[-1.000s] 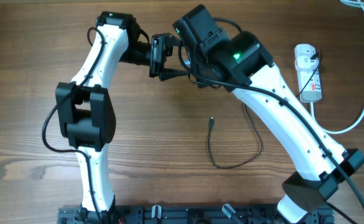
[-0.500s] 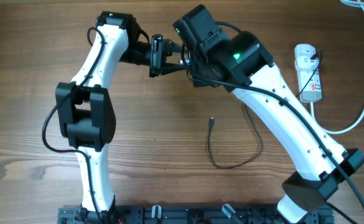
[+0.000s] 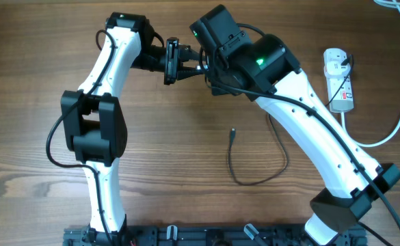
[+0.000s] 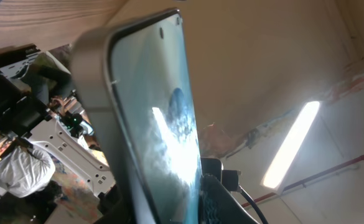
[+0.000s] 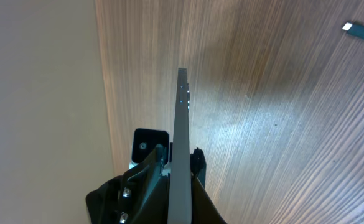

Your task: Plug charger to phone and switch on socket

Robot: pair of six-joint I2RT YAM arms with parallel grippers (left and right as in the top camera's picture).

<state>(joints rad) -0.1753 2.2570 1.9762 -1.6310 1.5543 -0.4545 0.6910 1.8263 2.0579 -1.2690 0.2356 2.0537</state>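
Note:
The phone (image 3: 170, 61) is held on edge above the table at the back middle, between both arms. My left gripper (image 3: 160, 60) comes from the left and is closing on it; in the left wrist view its turquoise screen (image 4: 163, 124) is in the middle of the frame. My right gripper (image 3: 217, 65) comes from the right, and in the right wrist view its fingers (image 5: 180, 165) close on the phone's thin edge (image 5: 180, 124). The charger's black cable (image 3: 254, 179) loops on the table, with its plug tip (image 3: 232, 133) free; the tip also shows in the right wrist view (image 5: 359, 30). Its white adapter (image 3: 334, 59) sits in the socket (image 3: 342, 92) at the far right.
A thick white cord (image 3: 399, 119) curves from the socket along the right edge of the table. The right arm's white link (image 3: 323, 150) crosses above part of the charger cable. A black rail (image 3: 186, 236) runs along the front edge.
My right gripper has stayed in place at the phone since one second ago. My left gripper kept closing in the last half second.

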